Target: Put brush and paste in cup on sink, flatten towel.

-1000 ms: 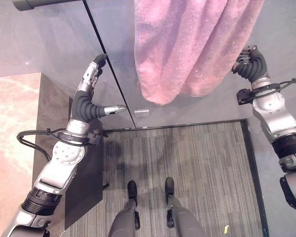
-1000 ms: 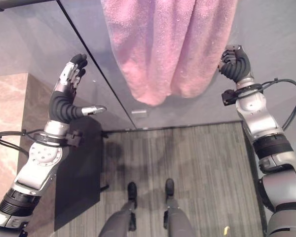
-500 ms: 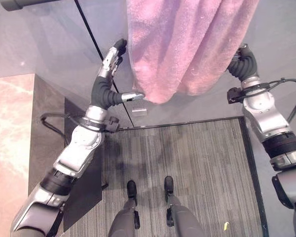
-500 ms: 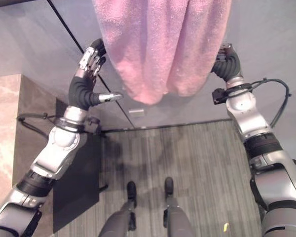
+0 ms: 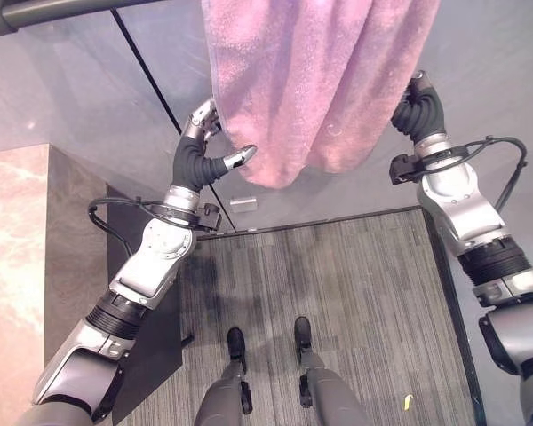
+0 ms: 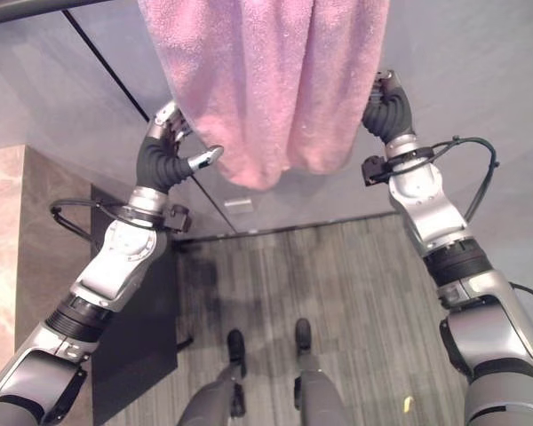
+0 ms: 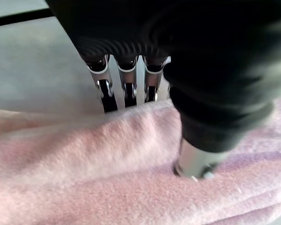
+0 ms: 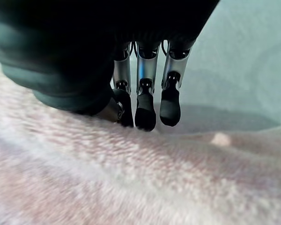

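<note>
Flanking pink towel (image 5: 315, 80): L hand (image 5: 206, 151) & R hand (image 5: 415, 106) (both touching edges).

Pink terry towel (image 5: 315, 75) hangs against the grey wall, bunched in vertical folds, lower edge rounded and uneven. Left robot hand (image 5: 200, 146) at its left edge, fingers behind the cloth, thumb in front. Right robot hand (image 5: 415, 105) touches its right edge.

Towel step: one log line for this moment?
phase: flatten towel | pink towel: hanging, bunched | left hand: at its left edge | right hand: at its right edge
</note>
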Available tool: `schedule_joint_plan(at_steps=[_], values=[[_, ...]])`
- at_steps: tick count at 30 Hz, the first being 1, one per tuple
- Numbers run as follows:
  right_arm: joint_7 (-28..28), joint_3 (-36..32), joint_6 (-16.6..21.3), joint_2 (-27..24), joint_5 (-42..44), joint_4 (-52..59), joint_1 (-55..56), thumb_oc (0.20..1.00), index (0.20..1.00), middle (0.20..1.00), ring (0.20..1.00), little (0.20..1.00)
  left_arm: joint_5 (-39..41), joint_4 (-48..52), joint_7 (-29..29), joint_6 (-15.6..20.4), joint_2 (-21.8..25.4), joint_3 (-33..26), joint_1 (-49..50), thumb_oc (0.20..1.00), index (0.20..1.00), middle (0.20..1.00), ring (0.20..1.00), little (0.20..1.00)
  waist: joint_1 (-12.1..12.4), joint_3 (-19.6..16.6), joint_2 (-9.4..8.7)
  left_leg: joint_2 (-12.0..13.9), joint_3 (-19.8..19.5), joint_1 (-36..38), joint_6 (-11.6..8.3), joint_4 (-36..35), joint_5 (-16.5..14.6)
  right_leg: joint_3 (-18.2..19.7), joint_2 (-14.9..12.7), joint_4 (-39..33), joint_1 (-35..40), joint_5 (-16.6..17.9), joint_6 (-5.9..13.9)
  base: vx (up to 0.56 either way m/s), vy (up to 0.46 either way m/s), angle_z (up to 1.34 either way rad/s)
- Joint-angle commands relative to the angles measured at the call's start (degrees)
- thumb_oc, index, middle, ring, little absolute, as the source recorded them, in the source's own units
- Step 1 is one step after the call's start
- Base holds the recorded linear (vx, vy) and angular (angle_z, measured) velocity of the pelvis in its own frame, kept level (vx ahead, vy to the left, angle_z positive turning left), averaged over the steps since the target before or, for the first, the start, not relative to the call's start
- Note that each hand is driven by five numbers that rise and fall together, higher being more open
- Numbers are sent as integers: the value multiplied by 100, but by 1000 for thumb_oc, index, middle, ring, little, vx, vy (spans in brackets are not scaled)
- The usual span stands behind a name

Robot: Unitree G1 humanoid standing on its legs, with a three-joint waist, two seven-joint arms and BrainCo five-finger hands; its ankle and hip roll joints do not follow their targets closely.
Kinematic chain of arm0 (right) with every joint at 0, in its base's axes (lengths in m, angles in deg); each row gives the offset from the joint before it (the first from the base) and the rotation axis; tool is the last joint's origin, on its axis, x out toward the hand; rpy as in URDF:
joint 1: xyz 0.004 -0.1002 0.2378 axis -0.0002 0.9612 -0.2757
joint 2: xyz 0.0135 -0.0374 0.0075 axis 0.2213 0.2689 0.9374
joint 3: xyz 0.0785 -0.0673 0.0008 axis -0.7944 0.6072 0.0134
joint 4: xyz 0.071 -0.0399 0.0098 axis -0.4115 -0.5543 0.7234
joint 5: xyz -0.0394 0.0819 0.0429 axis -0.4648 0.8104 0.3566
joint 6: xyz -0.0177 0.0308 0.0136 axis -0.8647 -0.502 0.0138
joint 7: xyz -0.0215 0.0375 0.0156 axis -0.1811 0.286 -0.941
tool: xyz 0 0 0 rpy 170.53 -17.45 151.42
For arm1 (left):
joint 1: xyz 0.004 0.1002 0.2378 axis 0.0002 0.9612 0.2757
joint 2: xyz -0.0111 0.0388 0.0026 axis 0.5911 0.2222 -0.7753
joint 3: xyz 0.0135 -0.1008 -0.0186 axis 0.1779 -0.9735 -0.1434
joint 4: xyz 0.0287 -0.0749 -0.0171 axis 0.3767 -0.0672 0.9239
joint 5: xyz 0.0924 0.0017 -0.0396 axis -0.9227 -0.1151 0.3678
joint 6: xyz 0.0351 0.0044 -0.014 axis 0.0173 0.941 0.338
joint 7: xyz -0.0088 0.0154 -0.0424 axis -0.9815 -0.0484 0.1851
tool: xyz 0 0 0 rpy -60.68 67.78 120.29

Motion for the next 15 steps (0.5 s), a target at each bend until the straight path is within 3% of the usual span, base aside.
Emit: schedule_joint_plan(at_steps=[1,10,15], values=[[-97,-13,210,209,256,192,-218,200,200,200,200,200,92,-153,-50,140,-38,120,-315,200,200,200,200,200,-62,-313,-217,208,-40,47,-362,-5,336,154,-310,0,186,64,458,0,0,0],[-114,-410,112,673,321,91,449,200,200,200,200,200,158,-245,-258,-39,-185,94,261,200,200,200,200,200,30,-530,-263,249,-108,452,-372,-5,273,-20,-310,28,694,-82,414,11,-5,3],[-82,-482,89,801,643,84,387,200,200,200,200,200,-56,-177,-182,-74,86,-74,98,200,200,200,200,200,117,-769,-315,270,-200,697,-403,-5,249,-194,-298,76,1035,-210,396,0,-13,14]])
